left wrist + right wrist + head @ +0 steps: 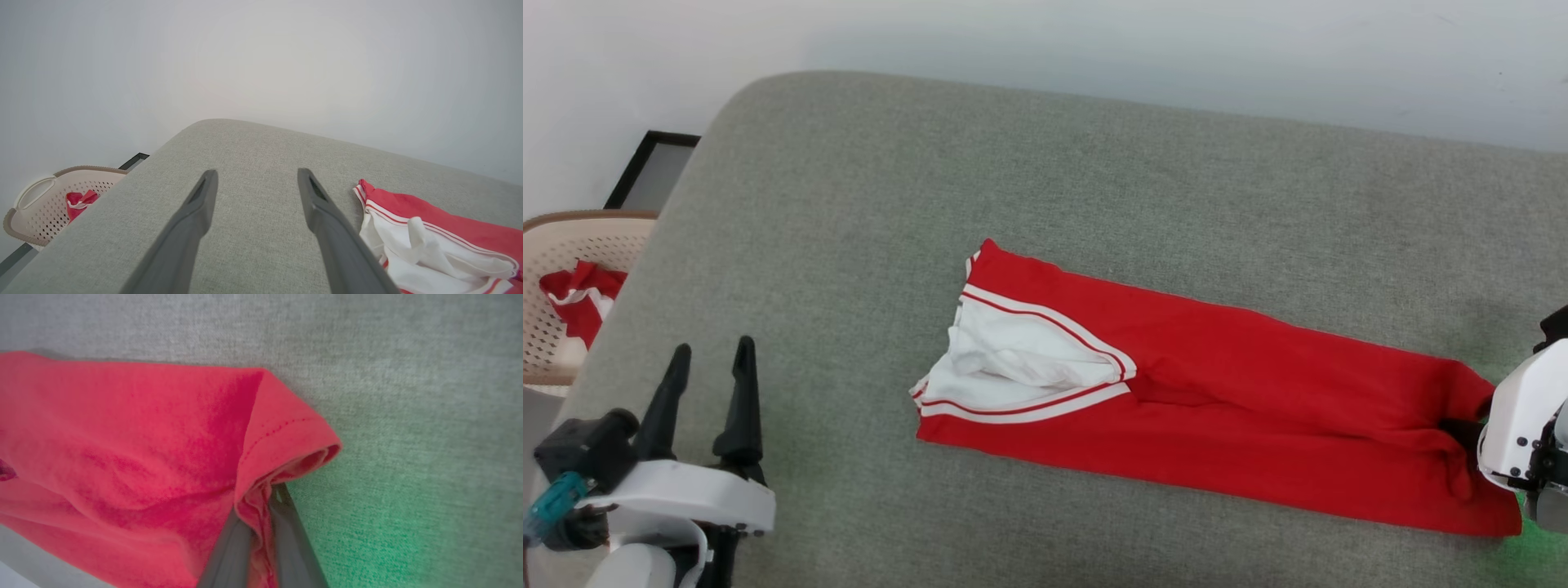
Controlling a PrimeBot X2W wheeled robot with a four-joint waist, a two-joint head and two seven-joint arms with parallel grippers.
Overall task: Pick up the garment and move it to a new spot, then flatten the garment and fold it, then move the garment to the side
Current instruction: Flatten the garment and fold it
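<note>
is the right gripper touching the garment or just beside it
Touching. The right wrist view shows the right gripper closed on a bunched edge of the garment, with red cloth squeezed between its two fingers.

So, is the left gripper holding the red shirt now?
No, the left gripper is open over the bare grey cushion, apart from the garment.
</note>
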